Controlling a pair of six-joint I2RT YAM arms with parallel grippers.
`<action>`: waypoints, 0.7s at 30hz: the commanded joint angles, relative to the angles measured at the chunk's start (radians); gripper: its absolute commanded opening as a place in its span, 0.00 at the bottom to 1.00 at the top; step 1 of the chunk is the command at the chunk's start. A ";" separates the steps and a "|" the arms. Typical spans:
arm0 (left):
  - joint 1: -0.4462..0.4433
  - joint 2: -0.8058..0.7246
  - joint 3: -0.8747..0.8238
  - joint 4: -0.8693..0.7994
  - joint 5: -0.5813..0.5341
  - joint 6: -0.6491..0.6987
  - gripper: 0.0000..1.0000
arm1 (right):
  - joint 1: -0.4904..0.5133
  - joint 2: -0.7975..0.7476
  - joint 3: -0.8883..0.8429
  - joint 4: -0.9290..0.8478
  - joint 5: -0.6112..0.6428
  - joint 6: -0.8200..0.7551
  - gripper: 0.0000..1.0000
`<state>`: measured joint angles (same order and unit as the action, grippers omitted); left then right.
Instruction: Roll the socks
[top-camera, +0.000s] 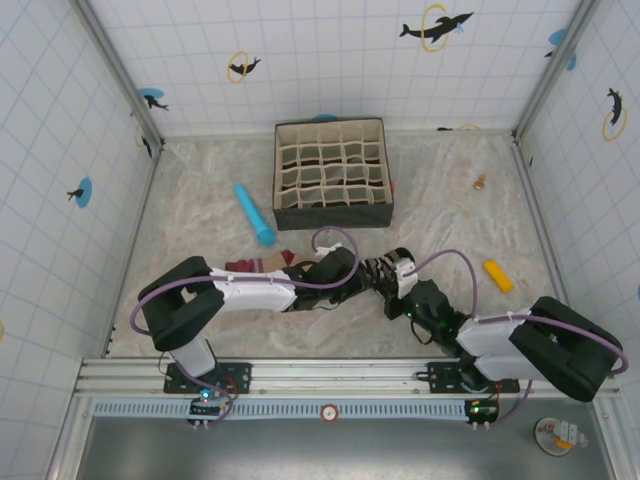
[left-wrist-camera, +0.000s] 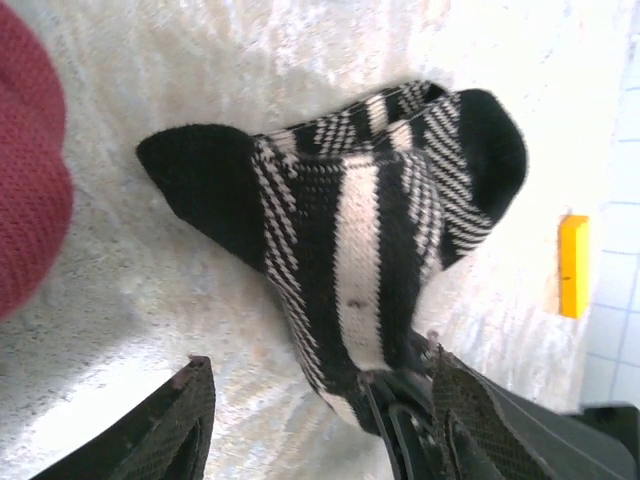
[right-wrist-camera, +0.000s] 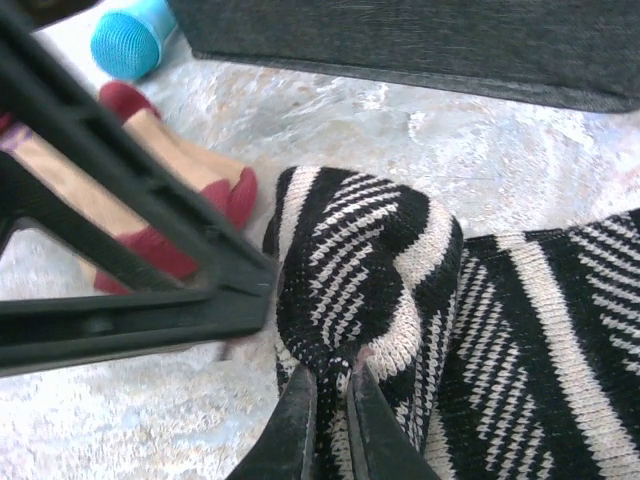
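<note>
The peach sock (right-wrist-camera: 150, 170) lies flat just left of the left gripper (left-wrist-camera: 318, 365), one maroon end near a blue cylinder (right-wrist-camera: 130, 40). That gripper's jaws stand apart (they pinch nothing), one on each side of the near end of the black-and-white striped sock (left-wrist-camera: 370, 230), which lies bunched on the table (left-wrist-camera: 200, 60) ahead of them. The right gripper (right-wrist-camera: 330, 400) meets it from the other side, jaws clamped tight on a raised fold of the striped sock. Farther right lies a small yellow block (top-camera: 497, 275).
</note>
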<state>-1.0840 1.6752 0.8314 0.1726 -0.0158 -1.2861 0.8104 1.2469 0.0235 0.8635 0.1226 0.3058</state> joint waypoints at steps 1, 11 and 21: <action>-0.003 -0.037 -0.009 0.008 -0.034 0.040 0.74 | -0.078 0.000 -0.130 -0.018 -0.187 0.150 0.00; -0.003 -0.036 -0.022 0.014 -0.065 0.079 0.76 | -0.185 0.033 -0.174 -0.087 -0.237 0.359 0.00; -0.003 0.042 -0.007 0.126 -0.066 0.093 0.70 | -0.322 0.037 -0.188 -0.238 -0.293 0.467 0.00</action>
<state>-1.0840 1.6878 0.8177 0.2508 -0.0647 -1.2263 0.5198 1.2621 0.0238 0.8085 -0.1604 0.7261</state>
